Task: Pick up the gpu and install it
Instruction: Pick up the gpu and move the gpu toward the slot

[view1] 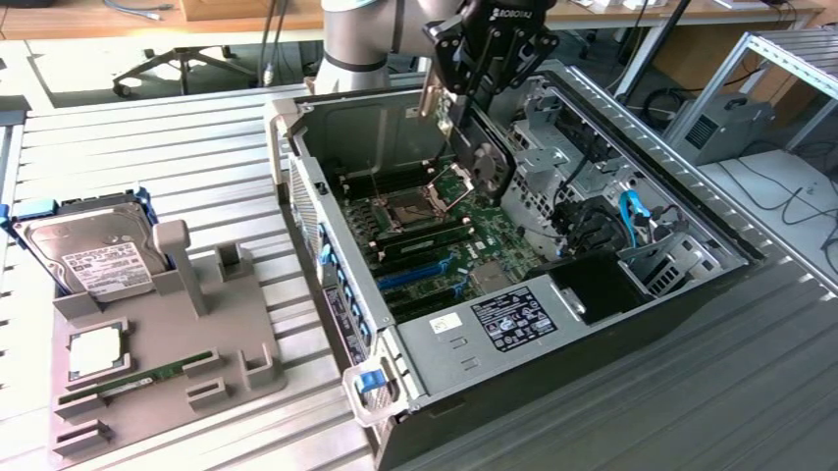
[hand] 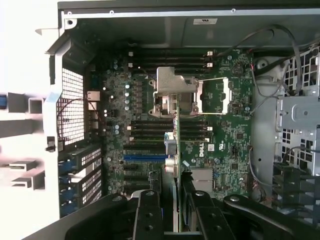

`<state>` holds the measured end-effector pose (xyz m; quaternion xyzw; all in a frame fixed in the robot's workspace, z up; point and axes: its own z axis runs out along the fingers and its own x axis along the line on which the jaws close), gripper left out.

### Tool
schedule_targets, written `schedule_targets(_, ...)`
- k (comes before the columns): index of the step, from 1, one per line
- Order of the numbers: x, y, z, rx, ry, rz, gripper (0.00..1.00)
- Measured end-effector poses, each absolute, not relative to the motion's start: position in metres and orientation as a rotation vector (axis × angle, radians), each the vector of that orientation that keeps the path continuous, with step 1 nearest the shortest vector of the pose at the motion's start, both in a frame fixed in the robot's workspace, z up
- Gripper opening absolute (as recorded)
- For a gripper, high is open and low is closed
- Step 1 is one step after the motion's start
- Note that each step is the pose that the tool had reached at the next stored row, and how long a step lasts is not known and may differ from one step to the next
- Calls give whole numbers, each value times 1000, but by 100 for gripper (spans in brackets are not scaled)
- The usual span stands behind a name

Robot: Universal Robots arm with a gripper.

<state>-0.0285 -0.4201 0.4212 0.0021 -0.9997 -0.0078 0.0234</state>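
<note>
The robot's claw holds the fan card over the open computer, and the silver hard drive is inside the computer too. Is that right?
Not quite. The exterior view shows the hard drive standing in the gray holder outside the computer case, at that view's left. The gripper does hold the gpu over the open case.

— What does the arm [view1: 356, 39] look like?
— Silver-grey, round-bodied. The gripper [view1: 461, 86] is black with white lettering on its housing.
— And the fingers [hand: 148, 217]?
— Black jointed links with round pins.
</note>
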Motion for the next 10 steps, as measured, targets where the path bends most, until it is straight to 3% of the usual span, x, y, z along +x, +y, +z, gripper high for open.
schedule_targets(10,-23,-417,419,7,-3095,-24,27)
